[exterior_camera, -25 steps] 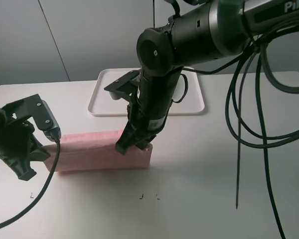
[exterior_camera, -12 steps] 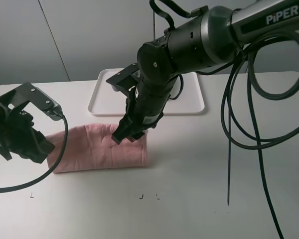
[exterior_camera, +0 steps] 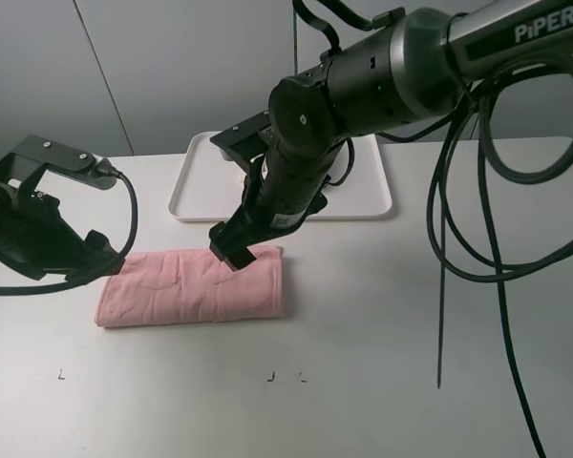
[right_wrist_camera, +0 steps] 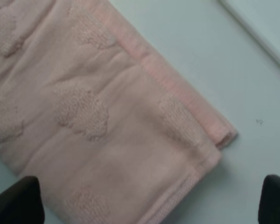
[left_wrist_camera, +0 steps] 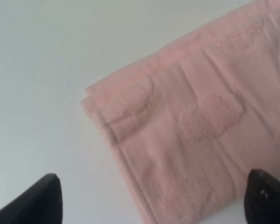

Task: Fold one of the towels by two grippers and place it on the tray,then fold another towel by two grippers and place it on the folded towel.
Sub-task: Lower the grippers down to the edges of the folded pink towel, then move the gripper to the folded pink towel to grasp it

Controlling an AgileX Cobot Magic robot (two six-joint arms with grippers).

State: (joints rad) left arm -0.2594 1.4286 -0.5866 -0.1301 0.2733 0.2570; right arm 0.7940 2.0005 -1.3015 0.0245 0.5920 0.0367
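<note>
A pale pink towel (exterior_camera: pixel 191 286) lies folded in half as a flat strip on the table, in front of the white tray (exterior_camera: pixel 184 196). My left gripper (exterior_camera: pixel 99 256) hovers open just over the towel's left end, which fills the right side of the left wrist view (left_wrist_camera: pixel 200 116). My right gripper (exterior_camera: pixel 231 250) hangs open above the towel's right end near its far edge; the right wrist view shows that folded corner (right_wrist_camera: pixel 98 116) below it. Neither gripper holds anything. The tray carries the other towel. It is mostly hidden behind the right gripper.
The right arm's dark body and looping black cables (exterior_camera: pixel 458 239) hang over the table's right half and partly hide the tray's middle. A corner of the tray (right_wrist_camera: pixel 266 28) shows in the right wrist view. Small black marks (exterior_camera: pixel 270 377) sit near the front edge.
Both grippers opened and let go of the towel's lifted edge. The pink towel dropped flat into a half fold. Both grippers moved toward the far side.
</note>
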